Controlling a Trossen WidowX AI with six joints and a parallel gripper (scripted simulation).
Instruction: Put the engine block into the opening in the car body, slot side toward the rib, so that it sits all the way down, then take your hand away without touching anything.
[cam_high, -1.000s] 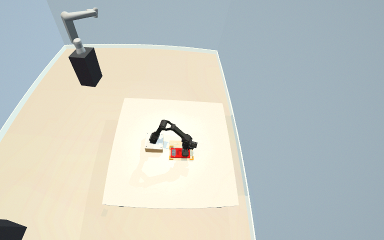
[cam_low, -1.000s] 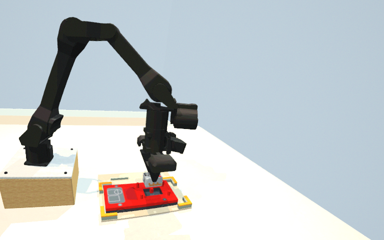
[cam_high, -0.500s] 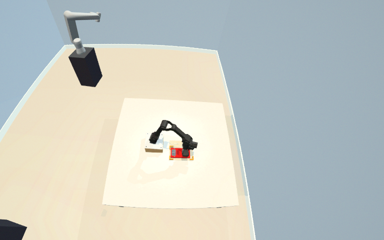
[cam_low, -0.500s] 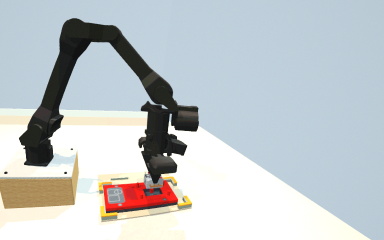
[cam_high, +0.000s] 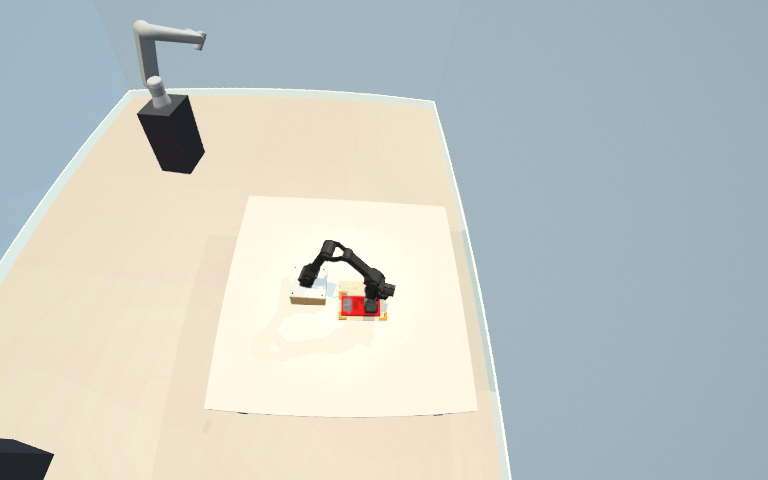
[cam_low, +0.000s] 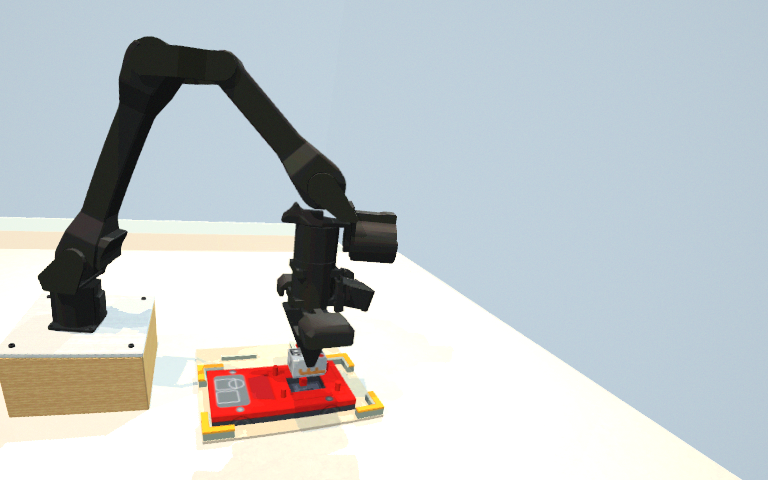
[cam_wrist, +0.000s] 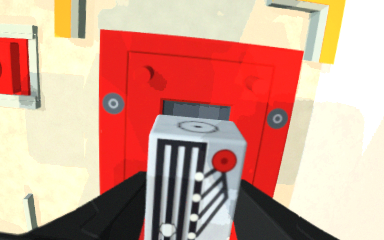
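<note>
Across the bench (cam_high: 339, 367) (cam_low: 509, 407), I saw the black arm (cam_high: 356, 263) (cam_low: 257, 104) arched over to the red car body (cam_high: 353, 312) (cam_low: 266, 408) (cam_wrist: 112, 150). Its gripper (cam_high: 370, 305) (cam_low: 309, 362) (cam_wrist: 191, 185) pointed down, fingers clamped on the grey-white engine block (cam_low: 300, 367) (cam_wrist: 195, 150), which stood upright, partly over the dark opening (cam_low: 311, 386) (cam_wrist: 197, 109), its top well above the red surface.

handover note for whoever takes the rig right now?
Gripper: shut on the engine block, over the car body.
Car body: lies flat between yellow corner brackets; part of its opening shows uncovered.
Done: block grasped and brought to the opening.
Left: check the slot side faces the rib (can't confirm it), seat the block fully, release, back off without touching anything.
</note>
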